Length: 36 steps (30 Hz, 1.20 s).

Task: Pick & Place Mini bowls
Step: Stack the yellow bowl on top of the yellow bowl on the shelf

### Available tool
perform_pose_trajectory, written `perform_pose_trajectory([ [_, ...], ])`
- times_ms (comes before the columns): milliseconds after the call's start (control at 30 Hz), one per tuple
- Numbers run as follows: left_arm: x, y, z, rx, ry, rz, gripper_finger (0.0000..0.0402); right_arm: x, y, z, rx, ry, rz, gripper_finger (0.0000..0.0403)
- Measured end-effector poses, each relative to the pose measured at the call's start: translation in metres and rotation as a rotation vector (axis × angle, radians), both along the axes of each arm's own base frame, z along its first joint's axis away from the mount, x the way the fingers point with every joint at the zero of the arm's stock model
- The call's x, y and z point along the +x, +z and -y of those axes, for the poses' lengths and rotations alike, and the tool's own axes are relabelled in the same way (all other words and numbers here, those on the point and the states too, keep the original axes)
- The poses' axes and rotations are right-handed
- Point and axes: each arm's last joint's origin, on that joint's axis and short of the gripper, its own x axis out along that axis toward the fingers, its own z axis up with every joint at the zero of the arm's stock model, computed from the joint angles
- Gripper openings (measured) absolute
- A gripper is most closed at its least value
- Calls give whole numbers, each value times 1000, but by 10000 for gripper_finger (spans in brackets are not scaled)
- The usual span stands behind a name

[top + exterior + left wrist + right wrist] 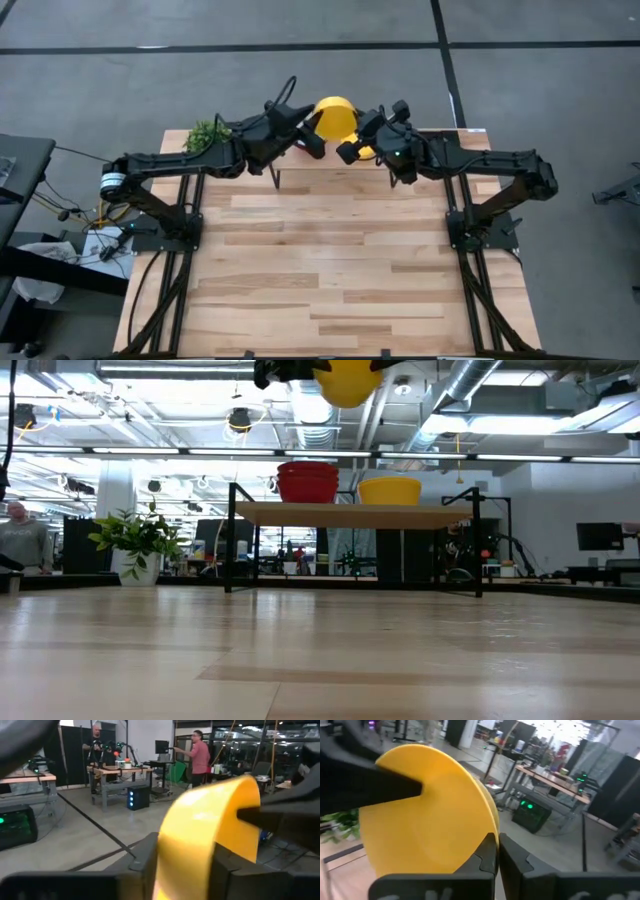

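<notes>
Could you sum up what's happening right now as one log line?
yellow bowl: lifted over table's far edge | left claw: opening at its rim | right claw: shut on opposite rim | looks like a handover

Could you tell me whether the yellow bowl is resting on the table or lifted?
Lifted: the plain yellow bowl hangs between both grippers, high above the wooden table.
</notes>
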Motion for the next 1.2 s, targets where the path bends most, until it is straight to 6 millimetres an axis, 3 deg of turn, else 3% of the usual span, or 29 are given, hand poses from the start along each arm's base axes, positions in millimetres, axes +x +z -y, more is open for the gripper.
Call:
perform_pose_trajectory([
  [267, -18, 18, 4, 49, -8, 10, 207, -4, -5, 6, 52, 4, -25, 1],
  [500, -53, 50, 17, 119, -2, 72, 244, -27, 3, 28, 136, 16, -71, 1],
  [733, -85, 42, 33, 101, -56, 86, 246, -62, 24, 75, 471, 116, -53, 1],
  [867, -96, 23, 44, 95, -105, 41, 247, -81, 30, 99, 619, 176, -9, 1],
  [1067, -113, 1, 60, 65, -177, 40, 246, -104, 31, 122, 770, 182, 44, 1],
  [1200, -121, -14, 70, 59, -225, 23, 248, -109, 24, 133, 859, 176, 49, 0],
])
